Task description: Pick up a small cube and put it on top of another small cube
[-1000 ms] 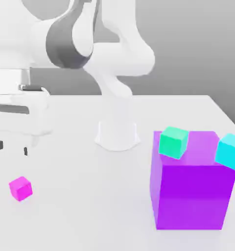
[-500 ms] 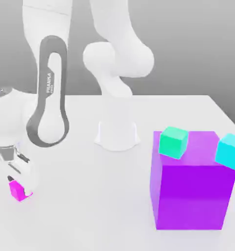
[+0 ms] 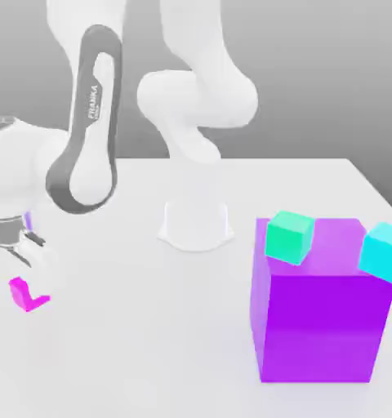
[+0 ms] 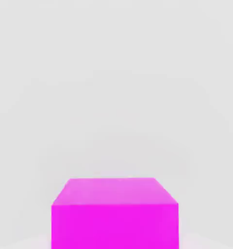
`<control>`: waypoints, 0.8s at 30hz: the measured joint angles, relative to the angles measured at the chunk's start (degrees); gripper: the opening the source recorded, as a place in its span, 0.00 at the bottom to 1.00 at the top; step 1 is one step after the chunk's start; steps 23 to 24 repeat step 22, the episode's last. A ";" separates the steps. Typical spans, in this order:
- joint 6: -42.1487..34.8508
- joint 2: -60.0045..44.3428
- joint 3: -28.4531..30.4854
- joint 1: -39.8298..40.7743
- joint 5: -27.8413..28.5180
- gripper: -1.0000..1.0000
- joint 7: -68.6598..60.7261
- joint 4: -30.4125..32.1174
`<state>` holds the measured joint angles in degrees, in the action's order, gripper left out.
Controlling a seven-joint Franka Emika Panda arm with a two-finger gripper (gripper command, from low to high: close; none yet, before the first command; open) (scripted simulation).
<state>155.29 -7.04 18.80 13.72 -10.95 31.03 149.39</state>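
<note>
The small magenta-pink cube (image 3: 24, 295) is held just above the white table (image 3: 150, 343) at the exterior view's far left, and your gripper (image 3: 28, 273) is right on top of it — the white hand covers the cube's upper part, so you see just a lower corner and one edge of pink. From the hand view the cube (image 4: 114, 214) is very close, its top face and one side face plain and unmarked, with the pale table surface behind it.

The fingers are clamped on the cube, holding it off the table.

Across the table, well apart from the pink cube, you have the large purple block (image 3: 322, 314) at the exterior view's right. Two small cubes rest on its top: a teal-green cube (image 3: 289, 237) near the corner nearer the robot base, and a cyan cube (image 3: 384, 251) at the block's right edge, tilted and overhanging it a little.

The arm's white base (image 3: 196, 224) stands on the table between the two groups — toward the back.
</note>
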 joint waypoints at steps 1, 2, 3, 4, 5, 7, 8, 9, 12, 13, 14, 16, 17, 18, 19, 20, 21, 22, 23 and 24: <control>-2.13 1.06 -1.79 -1.84 0.43 0.00 -0.99 -1.08; -4.25 2.10 -3.58 -4.40 0.83 0.00 -2.02 -2.18; -6.50 3.16 -5.31 -7.71 1.20 0.00 -3.16 -3.38; -8.98 4.29 -6.96 -10.90 1.60 0.00 -4.45 -4.77; -11.61 5.47 -8.56 -14.07 2.04 0.00 -5.81 -6.27; -17.14 7.95 -11.85 -19.89 3.12 0.00 -8.58 -9.50; -19.84 9.19 -13.16 -22.99 3.79 0.00 -9.84 -11.08; -22.48 10.41 -14.49 -25.67 4.48 0.00 -11.03 -12.58; -30.00 13.97 -18.95 -32.13 6.69 0.00 -14.26 -16.85; -32.26 15.06 -20.52 -33.78 7.40 0.00 -15.20 -18.10; -34.53 16.21 -22.18 -35.37 8.04 0.00 -16.12 -19.31; -34.89 16.43 -24.49 -37.57 9.04 0.00 -17.28 -19.56; -33.30 15.77 -24.95 -37.92 9.27 0.00 -17.42 -18.64; -31.26 14.92 -25.21 -38.11 9.43 0.00 -17.45 -17.45; -29.58 14.22 -25.36 -38.21 9.54 1.00 -17.45 -16.47; -29.58 14.22 -25.36 -38.21 9.53 1.00 -17.46 -16.47; -29.58 14.22 -25.36 -38.21 9.53 1.00 -17.46 -16.47; -29.58 14.22 -25.36 -38.21 9.53 1.00 -17.46 -16.47; -29.58 14.22 -25.36 -38.21 9.53 1.00 -17.46 -16.47; -29.58 14.22 -25.36 -38.21 9.53 1.00 -17.46 -16.47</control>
